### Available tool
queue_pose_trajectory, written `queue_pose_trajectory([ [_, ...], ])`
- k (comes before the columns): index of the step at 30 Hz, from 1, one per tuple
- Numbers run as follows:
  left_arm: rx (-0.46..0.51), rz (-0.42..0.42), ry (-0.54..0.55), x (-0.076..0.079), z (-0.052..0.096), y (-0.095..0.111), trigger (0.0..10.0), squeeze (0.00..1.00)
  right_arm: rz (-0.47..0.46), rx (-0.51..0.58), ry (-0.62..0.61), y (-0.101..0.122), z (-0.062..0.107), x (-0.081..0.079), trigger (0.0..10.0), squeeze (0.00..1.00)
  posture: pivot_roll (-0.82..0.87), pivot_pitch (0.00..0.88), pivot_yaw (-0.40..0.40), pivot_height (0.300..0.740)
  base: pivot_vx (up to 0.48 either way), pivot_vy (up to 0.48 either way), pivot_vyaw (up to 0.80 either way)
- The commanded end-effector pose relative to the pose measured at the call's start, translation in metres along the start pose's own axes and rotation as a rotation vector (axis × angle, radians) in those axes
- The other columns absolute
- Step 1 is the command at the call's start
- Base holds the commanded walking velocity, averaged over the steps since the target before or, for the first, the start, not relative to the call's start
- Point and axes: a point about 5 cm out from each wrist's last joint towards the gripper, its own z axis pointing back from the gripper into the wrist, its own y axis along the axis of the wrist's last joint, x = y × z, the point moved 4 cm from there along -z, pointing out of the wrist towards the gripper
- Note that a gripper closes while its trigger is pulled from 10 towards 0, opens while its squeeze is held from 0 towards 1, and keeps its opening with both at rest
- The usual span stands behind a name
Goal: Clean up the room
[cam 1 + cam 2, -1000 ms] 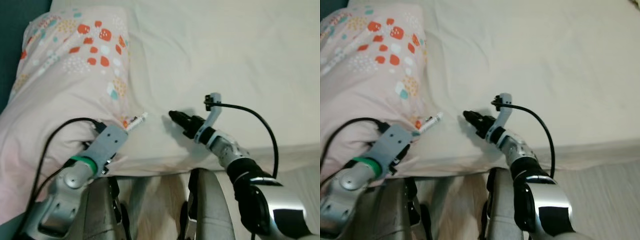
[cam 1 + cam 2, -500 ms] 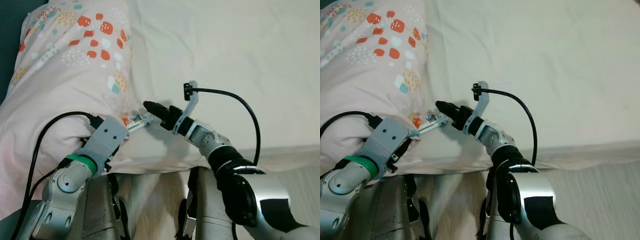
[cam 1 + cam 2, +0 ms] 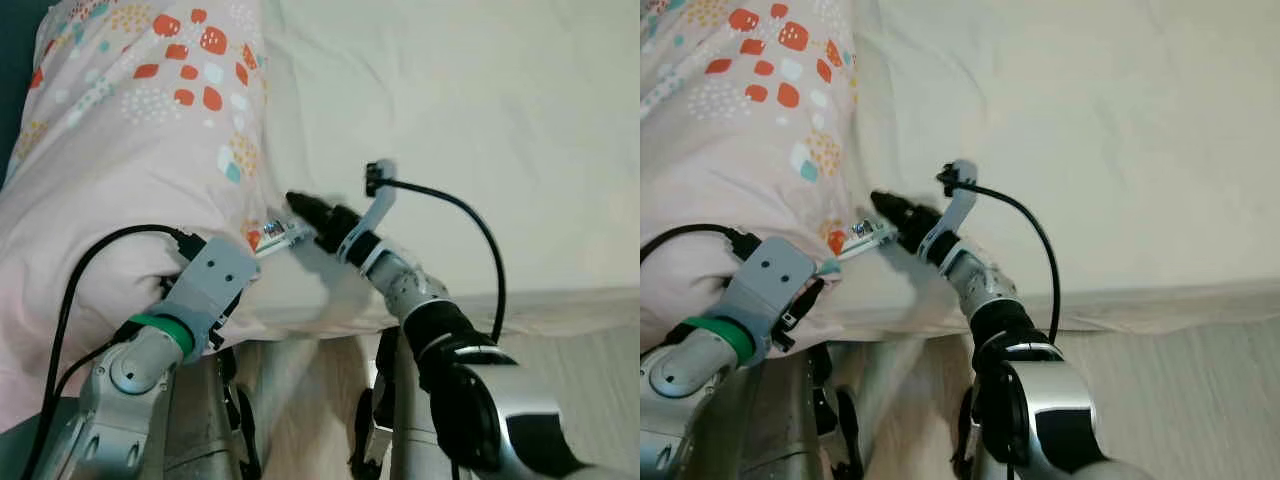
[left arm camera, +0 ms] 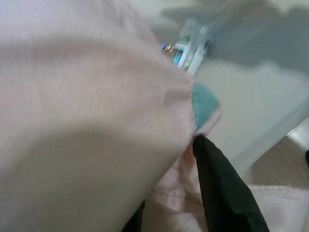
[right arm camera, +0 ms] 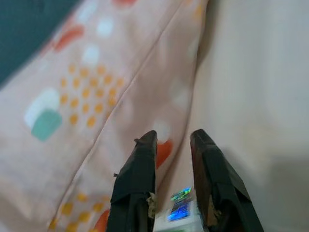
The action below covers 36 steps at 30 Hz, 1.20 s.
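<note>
The left gripper (image 3: 238, 262) presses into the pink quilt (image 3: 120, 160), its grasp undeterminable. Just beyond, a small white tube (image 3: 277, 238) with a printed label lies at the quilt's edge on the cream sheet (image 3: 480, 120). The right gripper (image 3: 300, 207) hovers above the tube's far end with narrowly parted fingers (image 5: 137, 179), apparently to collect it.
</note>
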Motion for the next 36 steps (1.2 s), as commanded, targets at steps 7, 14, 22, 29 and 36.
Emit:
queue_pose_trajectory([
  [7,-0.029,0.017,-0.03,0.008,-0.005,-0.005,10.0,0.0,-0.174,0.074,-0.238,-0.021,0.055,0.029,10.0,1.0,0.11,0.392,0.007,0.56,0.0,0.0,0.0],
  [14,-0.016,0.012,-0.034,0.006,-0.008,0.0,10.0,0.0,-0.492,0.061,-0.189,-0.048,0.051,0.019,10.0,0.0,0.12,0.383,0.018,0.56,0.0,0.0,0.0],
  [22,-0.019,0.013,-0.028,0.005,-0.006,0.0,10.0,0.0,-0.539,-0.037,-0.061,-0.052,0.028,-0.002,10.0,0.0,0.15,0.387,0.023,0.56,0.0,0.0,0.0],
  [29,-0.023,0.013,-0.028,0.005,-0.002,0.0,10.0,0.0,-0.583,-0.181,-0.134,-0.083,0.021,-0.003,10.0,0.0,0.17,0.403,0.022,0.56,0.0,0.0,0.0],
  [36,-0.027,0.015,-0.03,0.006,0.0,0.0,10.0,0.0,-0.588,-0.167,-0.145,-0.078,0.017,0.001,10.0,0.0,0.19,0.412,0.028,0.56,0.0,0.0,0.0],
])
